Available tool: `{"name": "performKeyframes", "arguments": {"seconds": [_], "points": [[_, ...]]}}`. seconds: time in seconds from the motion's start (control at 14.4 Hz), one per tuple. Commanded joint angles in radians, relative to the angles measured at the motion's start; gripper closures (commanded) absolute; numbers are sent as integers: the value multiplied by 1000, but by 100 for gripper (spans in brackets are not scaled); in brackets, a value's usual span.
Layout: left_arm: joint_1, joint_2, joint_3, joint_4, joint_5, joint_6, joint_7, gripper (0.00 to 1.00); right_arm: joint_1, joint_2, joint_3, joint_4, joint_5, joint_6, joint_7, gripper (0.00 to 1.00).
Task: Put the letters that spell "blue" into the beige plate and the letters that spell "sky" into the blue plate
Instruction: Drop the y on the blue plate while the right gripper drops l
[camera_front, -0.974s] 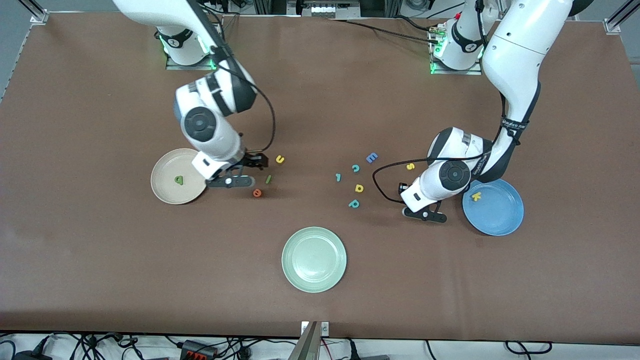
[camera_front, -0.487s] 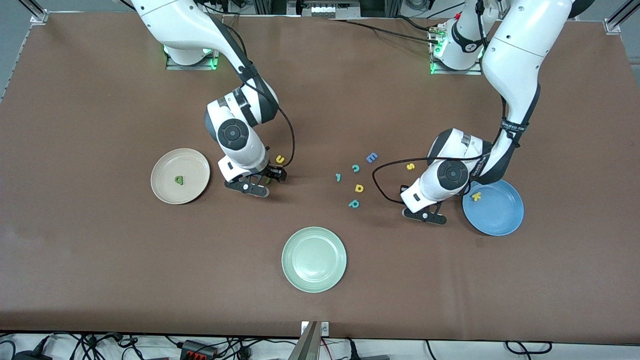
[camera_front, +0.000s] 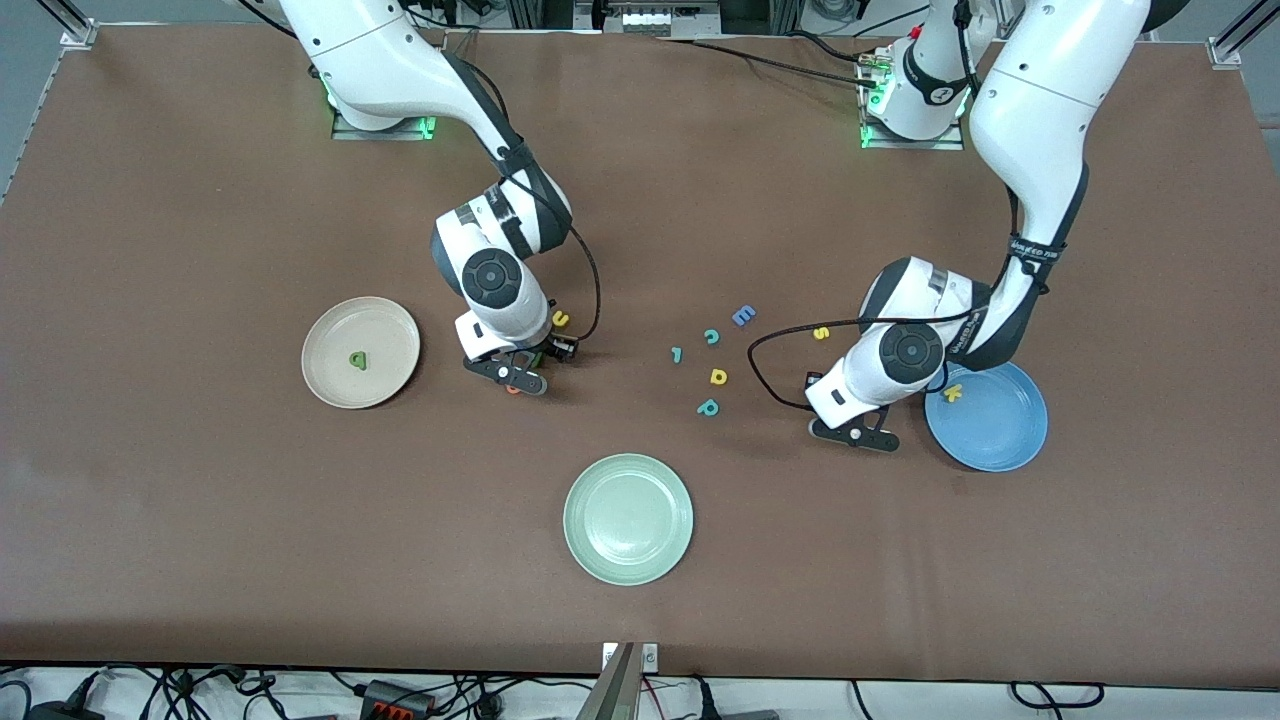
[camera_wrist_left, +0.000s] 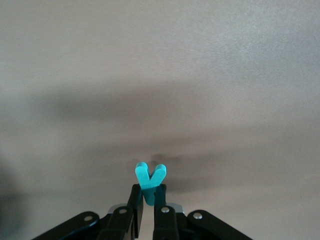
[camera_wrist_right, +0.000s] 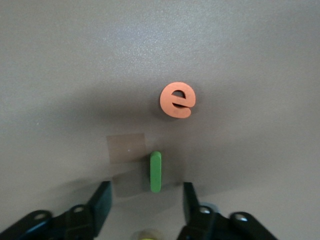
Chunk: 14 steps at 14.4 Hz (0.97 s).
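Right gripper (camera_wrist_right: 145, 200) has moved from the beige plate (camera_front: 325, 340) to straddle the green l (camera_wrist_right: 155, 171), spread; left gripper (camera_wrist_left: 148, 200) pinches the teal y (camera_wrist_left: 149, 177).

The front camera looked down from high across the table (camera_front: 200, 560), facing both bases. Each wrist camera stared closely down at tabletop (shared with the front view) past its own fingers.
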Motion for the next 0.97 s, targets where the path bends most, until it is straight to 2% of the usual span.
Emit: {"name": "performKeyframes", "arguments": {"seconds": [0.0, 0.28, 0.42, 0.7, 0.9], "points": [[47, -74, 3, 10, 32, -91, 39, 96, -1, 8, -8, 18, 14, 0, 11, 59], [153, -101, 3, 52, 33, -202, 227, 96, -4, 14, -8, 17, 14, 0, 1, 69], [187, -101, 17, 53, 39, -216, 304, 96, -4, 16, -8, 17, 13, 0, -1, 73], [299, -64, 17, 40, 43, -213, 431, 92, -10, 14, -11, 33, 13, -2, -19, 95], [351, -47, 20, 15, 52, -210, 533, 92, -30, -4, -17, 56, 10, -17, -47, 96]]}}
